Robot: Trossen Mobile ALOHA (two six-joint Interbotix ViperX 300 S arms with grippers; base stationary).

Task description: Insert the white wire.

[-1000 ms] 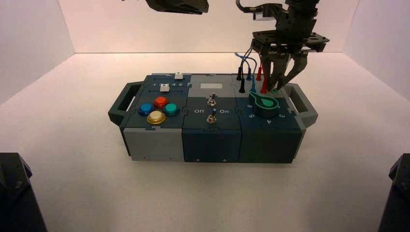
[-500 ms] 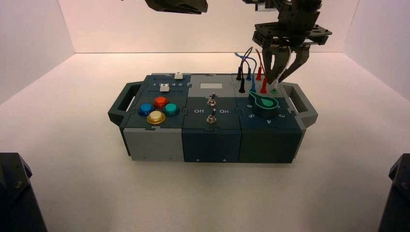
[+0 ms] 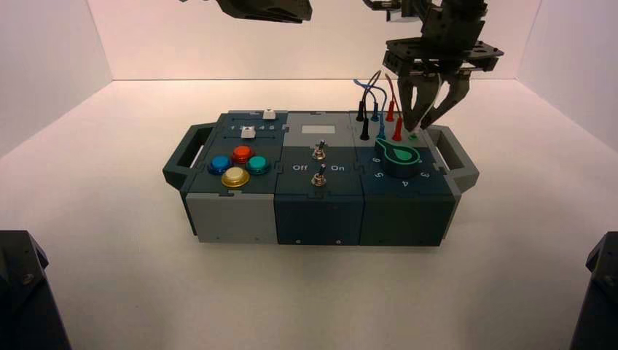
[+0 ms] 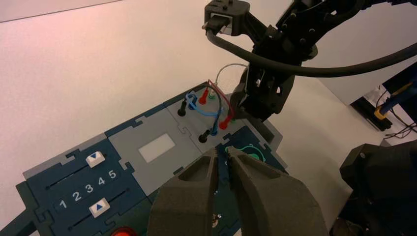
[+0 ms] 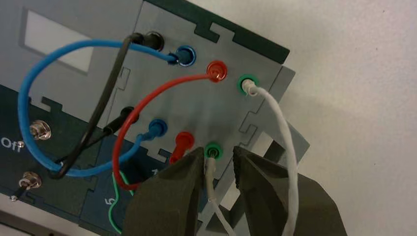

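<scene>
Right pincer point(image 3: 417, 130), high view: jaws apart, at box's point(image 3: 318, 219) far right corner

Left wrist view: left pincer point(image 4: 223, 149) slightly parted, above box

Right wrist view: white wire point(image 5: 290, 162) thin, looping; pale plugs at both green sockets point(image 5: 247, 77)

Four round buttons point(image 3: 239, 167) sit left of centre in the high view, below two white sliders point(image 3: 259, 124). Two toggle switches point(image 3: 319, 165) stand mid-frame; right of them is one green-trimmed knob point(image 3: 399, 158). Upper right, four wires point(image 5: 142, 105) show.
</scene>
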